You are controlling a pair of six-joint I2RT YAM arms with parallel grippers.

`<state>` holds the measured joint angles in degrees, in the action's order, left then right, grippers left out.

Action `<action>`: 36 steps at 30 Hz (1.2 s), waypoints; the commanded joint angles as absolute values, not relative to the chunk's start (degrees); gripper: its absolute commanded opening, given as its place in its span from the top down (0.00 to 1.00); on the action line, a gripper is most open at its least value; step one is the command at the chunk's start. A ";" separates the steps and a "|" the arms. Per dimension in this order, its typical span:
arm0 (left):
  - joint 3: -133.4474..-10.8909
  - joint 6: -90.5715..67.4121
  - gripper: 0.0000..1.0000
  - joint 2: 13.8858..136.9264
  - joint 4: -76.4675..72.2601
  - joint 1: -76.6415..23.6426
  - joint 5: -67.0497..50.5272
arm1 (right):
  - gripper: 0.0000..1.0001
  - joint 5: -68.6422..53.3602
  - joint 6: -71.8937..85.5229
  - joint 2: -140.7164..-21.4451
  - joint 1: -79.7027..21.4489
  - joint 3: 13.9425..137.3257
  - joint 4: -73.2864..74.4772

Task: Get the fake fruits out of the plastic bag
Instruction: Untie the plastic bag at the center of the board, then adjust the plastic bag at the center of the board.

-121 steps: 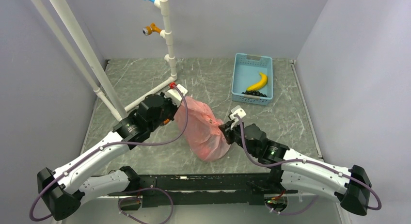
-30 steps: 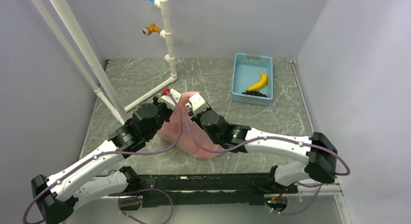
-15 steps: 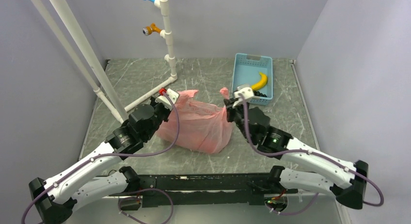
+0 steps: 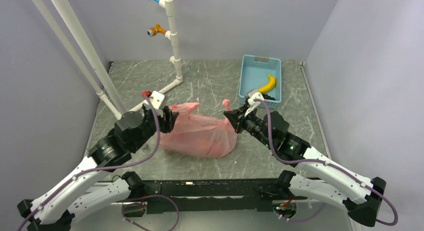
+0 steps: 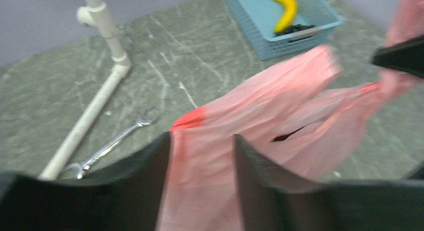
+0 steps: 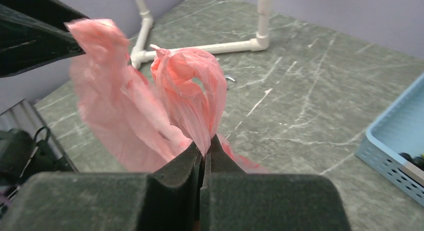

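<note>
The plastic bag point(image 4: 200, 136) lies slumped on the bench point(image 4: 210, 76) between the two arms. Its bulging body rests on the marbled grey-green surface near the middle, and its top is drawn out to both sides.

The left claw point(image 4: 170, 119) is open at one end of the bag's mouth. In the left wrist view its two fingers point(image 5: 142, 186) stand with a bunched band of pink film filling the gap between them, but it is not clamped on the bag. The right claw point(image 4: 233, 119) is pressed tight on the loop handle point(image 6: 190, 86) at the other end, and the twisted film rises from its fingertips in the right wrist view. The film between the claws is stretched, and a dark slit of the mouth shows in it.

We cannot make out the fake fruits through the pink film.

Beyond the right claw a blue basket point(image 4: 243, 83) holds a yellow banana point(image 4: 266, 84) and a black grape bunch point(image 4: 265, 96). A wrench point(image 5: 112, 143) lies on the bench just beside the white pipe frame point(image 5: 90, 115).
</note>
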<state>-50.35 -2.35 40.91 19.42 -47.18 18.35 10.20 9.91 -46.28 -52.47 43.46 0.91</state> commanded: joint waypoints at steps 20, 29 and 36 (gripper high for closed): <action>-85.39 -21.09 0.09 60.37 54.85 -48.01 8.27 | 1.00 -2.48 8.71 -46.95 -52.30 46.48 -0.64; -84.40 -15.11 0.10 62.93 46.76 -48.04 5.65 | 1.00 -3.13 10.35 -46.17 -52.27 45.67 -1.22; -84.24 -13.35 0.49 65.52 48.13 -48.03 11.06 | 1.00 -0.23 11.65 -47.78 -52.29 48.76 1.65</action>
<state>-83.22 -15.70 64.49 49.41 -47.81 6.79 -1.85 10.04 -47.07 -52.42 44.27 1.34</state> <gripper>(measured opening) 0.640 0.010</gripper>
